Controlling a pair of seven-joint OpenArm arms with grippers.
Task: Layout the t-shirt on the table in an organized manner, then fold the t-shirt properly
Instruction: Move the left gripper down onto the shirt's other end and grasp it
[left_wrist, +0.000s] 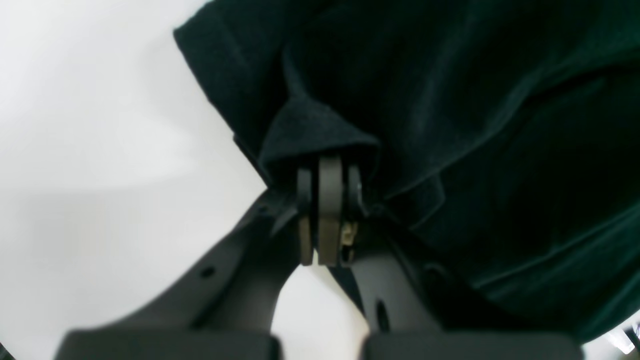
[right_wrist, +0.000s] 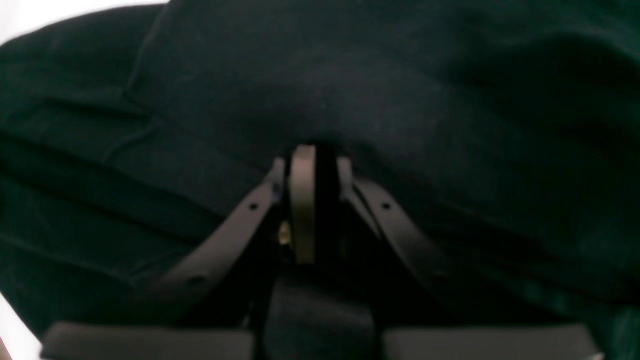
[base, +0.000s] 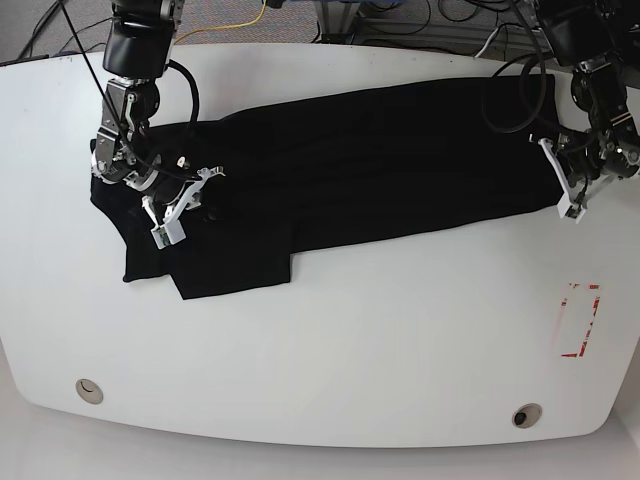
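- Left tool (left_wrist: 327, 170) is clenched on a fold of the shirt (base: 380, 160); wrist view shows cloth peaking over the closed jaws, bare desk (base: 400, 330) beside it.
- Right tool (right_wrist: 310, 155) is also clenched on the shirt; black cloth is gathered between its pads and fills nearly the whole wrist view.
- Base view: left tool (base: 560, 160) sits at the shirt's edge on that view's right; right tool (base: 165, 185) sits over the bunched end on that view's left.
- Shirt lies across the far half of the desk as a long dark band, stretched between the two arms. The end near the right tool is wider and layered, with a squared flap toward the near side.
- No print shows; which face is up cannot be told.
- Red rectangle (base: 580, 320) and two grommet holes (base: 526, 414) lie well apart from the cloth.
- Judgement: step in hand is still layout or an early lengthwise fold, both ends held. Cloth is narrowed but not a tidy stack.
- Next move probably calls for both arms moving together, keeping tension even so the band stays flat, then letting go only once the cloth lies on the desk.
- Risk, as a guess: uneven pull would skew the layered end.
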